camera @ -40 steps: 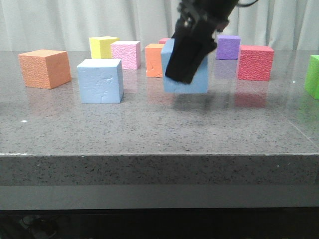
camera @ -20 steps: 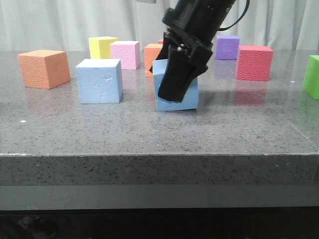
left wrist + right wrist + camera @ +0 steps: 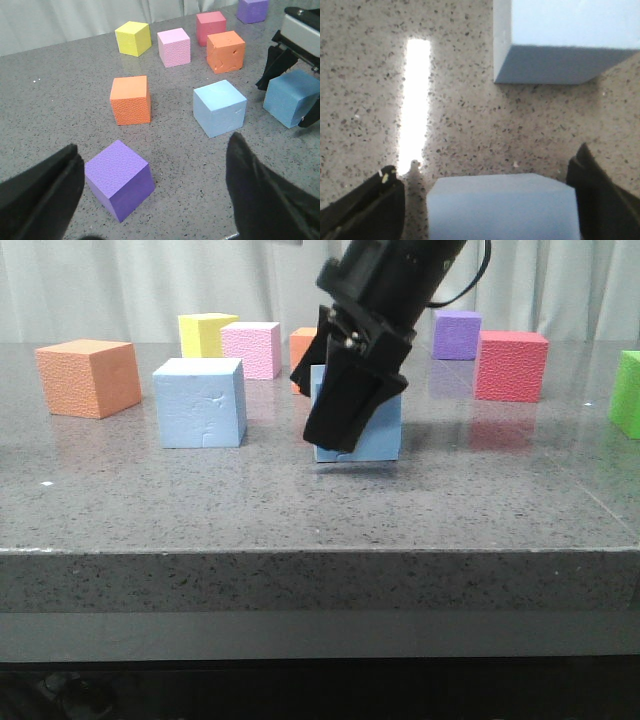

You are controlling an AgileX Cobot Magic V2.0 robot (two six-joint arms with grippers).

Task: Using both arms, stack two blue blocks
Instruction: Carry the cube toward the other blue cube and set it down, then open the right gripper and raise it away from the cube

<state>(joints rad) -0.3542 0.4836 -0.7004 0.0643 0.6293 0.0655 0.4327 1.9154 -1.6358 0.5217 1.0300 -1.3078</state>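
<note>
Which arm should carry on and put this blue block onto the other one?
The left. The right hand is letting go of one blue block, beside the other blue block. The left hand is open and empty, hanging over a purple cube.

The right arm (image 3: 400, 280) is black and bulky, built of blocky glossy sections, with a thin black cable looping off its upper side. Its gripper (image 3: 335, 430) tapers into dark, flat, pointed fingers. A pale grey-white housing (image 3: 302, 30) sits above them. The left gripper's fingers (image 3: 255, 190) are matte black, broad wedges.
</note>
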